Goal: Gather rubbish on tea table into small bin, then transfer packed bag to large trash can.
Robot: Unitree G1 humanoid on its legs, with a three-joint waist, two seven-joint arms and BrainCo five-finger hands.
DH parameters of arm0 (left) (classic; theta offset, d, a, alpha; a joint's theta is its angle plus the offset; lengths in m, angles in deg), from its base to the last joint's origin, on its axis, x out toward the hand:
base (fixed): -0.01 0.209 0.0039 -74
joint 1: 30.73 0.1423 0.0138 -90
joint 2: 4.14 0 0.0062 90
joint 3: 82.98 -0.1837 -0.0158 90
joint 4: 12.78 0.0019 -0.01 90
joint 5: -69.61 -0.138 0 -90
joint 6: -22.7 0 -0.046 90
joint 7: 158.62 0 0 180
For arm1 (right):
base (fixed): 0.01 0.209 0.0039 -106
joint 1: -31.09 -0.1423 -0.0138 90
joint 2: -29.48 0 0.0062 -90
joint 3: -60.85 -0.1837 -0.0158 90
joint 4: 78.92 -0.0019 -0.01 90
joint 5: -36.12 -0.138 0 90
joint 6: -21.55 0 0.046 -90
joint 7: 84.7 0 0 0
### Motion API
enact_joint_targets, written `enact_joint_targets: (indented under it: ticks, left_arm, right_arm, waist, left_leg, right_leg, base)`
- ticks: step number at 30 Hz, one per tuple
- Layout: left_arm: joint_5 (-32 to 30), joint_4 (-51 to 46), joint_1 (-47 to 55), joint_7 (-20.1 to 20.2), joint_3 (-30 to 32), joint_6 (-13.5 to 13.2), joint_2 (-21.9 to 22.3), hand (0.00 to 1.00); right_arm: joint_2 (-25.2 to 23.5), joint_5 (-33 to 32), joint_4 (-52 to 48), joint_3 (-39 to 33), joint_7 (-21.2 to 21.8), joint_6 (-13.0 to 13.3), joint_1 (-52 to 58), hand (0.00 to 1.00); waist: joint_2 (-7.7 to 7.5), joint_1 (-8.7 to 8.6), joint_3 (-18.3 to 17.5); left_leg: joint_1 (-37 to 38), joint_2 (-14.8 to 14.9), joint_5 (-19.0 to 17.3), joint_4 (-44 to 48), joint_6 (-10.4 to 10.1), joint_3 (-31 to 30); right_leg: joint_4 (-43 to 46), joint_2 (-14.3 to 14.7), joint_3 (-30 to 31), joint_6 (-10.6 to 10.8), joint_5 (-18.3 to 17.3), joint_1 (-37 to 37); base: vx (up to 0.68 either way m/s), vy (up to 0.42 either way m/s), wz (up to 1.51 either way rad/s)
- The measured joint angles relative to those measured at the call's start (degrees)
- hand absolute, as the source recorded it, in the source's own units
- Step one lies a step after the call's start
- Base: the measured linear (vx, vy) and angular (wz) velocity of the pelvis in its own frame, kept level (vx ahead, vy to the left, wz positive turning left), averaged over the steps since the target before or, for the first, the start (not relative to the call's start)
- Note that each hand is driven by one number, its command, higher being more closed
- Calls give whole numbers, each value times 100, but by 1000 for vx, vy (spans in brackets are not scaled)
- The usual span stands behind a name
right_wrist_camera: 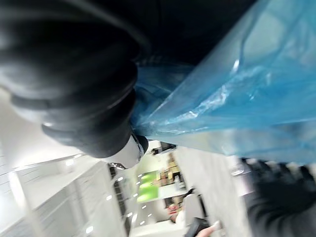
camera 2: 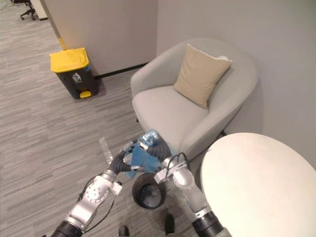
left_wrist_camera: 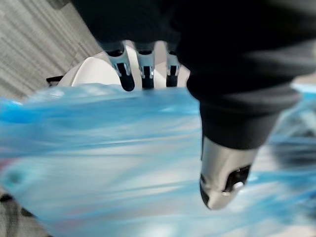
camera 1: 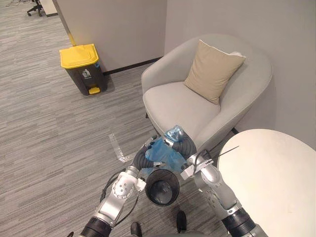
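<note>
You're looking down on grey striped carpet [camera 1: 49, 128] beside pale walls. Nearest you, at 6 o'clock, the small black bin [camera 1: 170, 195] stands upright on the carpet with its mouth open.

Directly above its far rim hangs the blue bag [camera 1: 160, 154], clear of the bin and held up by your right hand alone. Your left hand [left_wrist_camera: 224, 177] comes in from 7 o'clock. In its wrist view the fingers [left_wrist_camera: 126, 74] and thumb are spread wide at the plastic, so it is not clamped on the bag yet. Your right hand [camera 1: 185, 147] comes in from 5 o'clock and sits against the bunched top of the bag, which pokes up just past its dark cover. That hand is gripping.

At 4 o'clock is the round white tea table [camera 1: 276, 173]. A pale strip [camera 1: 117, 147] lies on the carpet at 9 o'clock of the bag.

Farther off, at 1 o'clock, a grey armchair [camera 1: 177, 106] holds a tan cushion [camera 1: 213, 69] leaning on its backrest. At 10 o'clock, well apart from the bag, the large trash can [camera 1: 86, 69] stands against the wall with its yellow lid closed.
</note>
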Motion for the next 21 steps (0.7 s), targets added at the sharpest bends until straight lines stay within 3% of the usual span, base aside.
enact_joint_targets:
  ticks: [8,13,21]
  left_arm:
    - [-440,-489,237,8,187,-216,-67,0]
    - [-580,-100,-316,6,-662,-188,36,0]
    - [-823,327,-553,-18,-811,-176,184,0]
  right_arm:
    - [-24,-248,-4,213,129,42,-157,100]
    - [-60,-257,-4,920,149,-13,-345,100]
    - [-56,-257,-4,951,-54,-119,-470,100]
  waist:
    - [3,4,-49]
    - [-15,0,-131]
    - [-26,-92,-204]
  left_leg:
    - [116,-44,88,-223,34,5]
    - [120,-58,95,-231,32,6]
    - [111,-47,96,-221,31,70]
  right_leg:
    - [1,3,-19,23,-18,18]
    - [0,-12,-6,27,-21,15]
    - [-1,7,95,5,-4,-33]
  base:
    - [0,0,0]
    - [0,0,0]
    - [-11,-10,-4]
